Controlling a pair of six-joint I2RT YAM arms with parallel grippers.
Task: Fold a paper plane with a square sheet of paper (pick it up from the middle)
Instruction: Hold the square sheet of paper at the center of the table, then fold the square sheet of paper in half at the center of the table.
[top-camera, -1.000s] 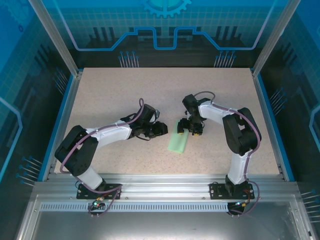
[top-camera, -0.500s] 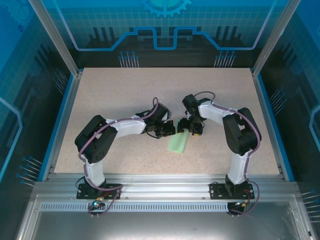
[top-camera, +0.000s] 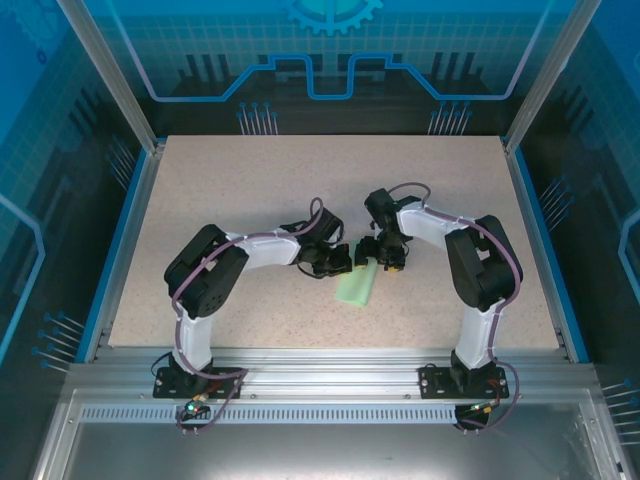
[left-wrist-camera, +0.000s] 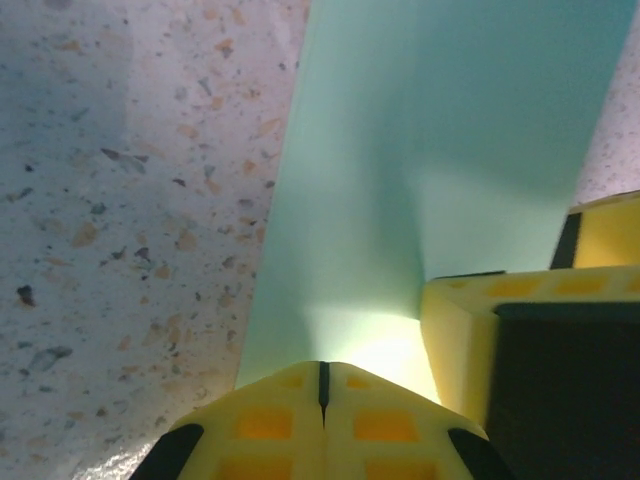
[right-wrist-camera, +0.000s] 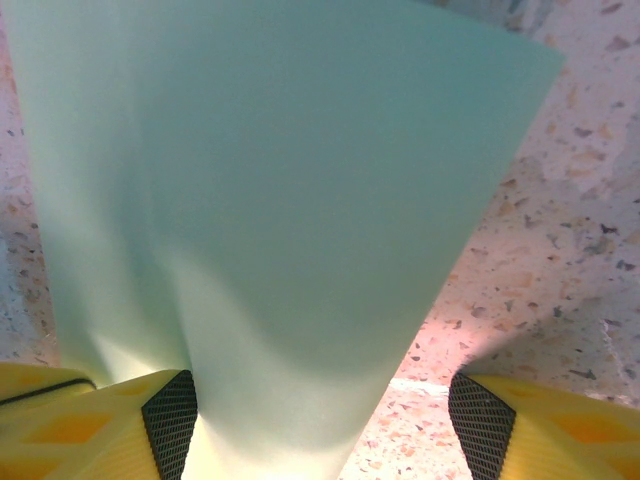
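The square sheet of paper (top-camera: 357, 287) lies near the middle of the speckled, stone-patterned desk (top-camera: 250, 190). It is thin, matte, pale mint-green and folded into a narrow, smooth strip angled from near-left to far-right. The left arm bends sharply at its elbow and its white forearm reaches right. The left hand (top-camera: 340, 262) has its yellow fingertips (left-wrist-camera: 290, 420) pressed together at the strip's far-left edge; whether paper is pinched cannot be told. The right arm arches over, and the right hand (top-camera: 378, 250) has its fingers (right-wrist-camera: 540, 430) apart, straddling the strip's far end.
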